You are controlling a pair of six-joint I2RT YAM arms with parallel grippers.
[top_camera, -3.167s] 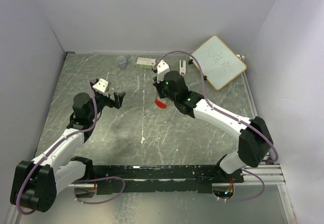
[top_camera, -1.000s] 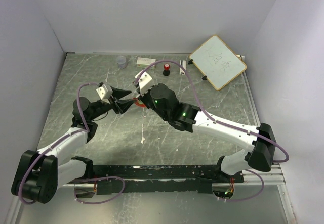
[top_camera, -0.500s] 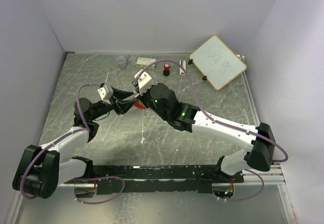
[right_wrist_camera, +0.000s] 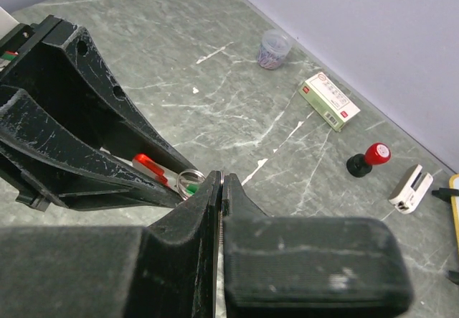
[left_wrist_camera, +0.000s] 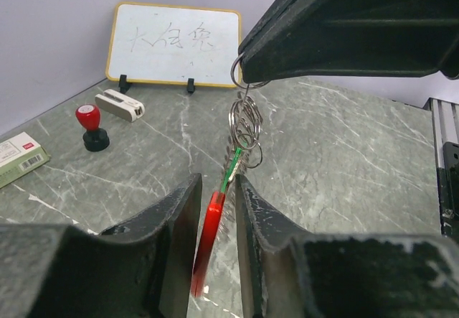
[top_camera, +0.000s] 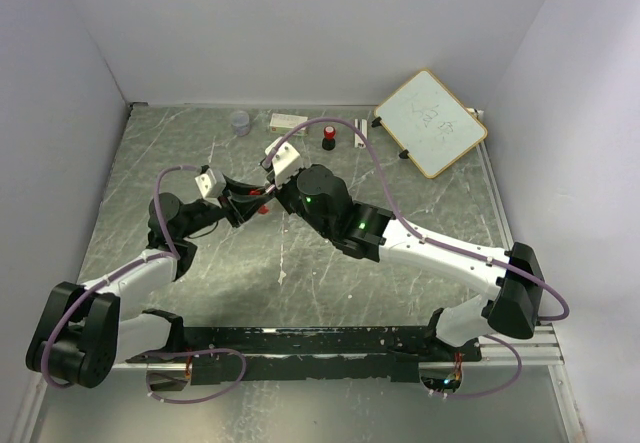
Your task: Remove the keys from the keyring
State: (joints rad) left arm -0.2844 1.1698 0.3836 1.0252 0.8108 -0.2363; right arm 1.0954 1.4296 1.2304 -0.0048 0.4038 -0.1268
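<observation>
1. Currently, I judge the task barely begun: both keys are on the keyring [left_wrist_camera: 244,120] and neither is free.
2. The right gripper [right_wrist_camera: 221,179] is clamped on the keyring's top loop and holds it in the air, nearer to me than the red-topped knob [top_camera: 328,139] and to its left.
3. The red key [left_wrist_camera: 206,235] and the green key [left_wrist_camera: 233,167] hang below that loop.
4. The left gripper [left_wrist_camera: 217,181] straddles the red key, jaws narrowly apart. I cannot tell whether its pads touch the key.
5. Left to do, in my judgement: grip one key, work it off, then repeat for the other.
</observation>
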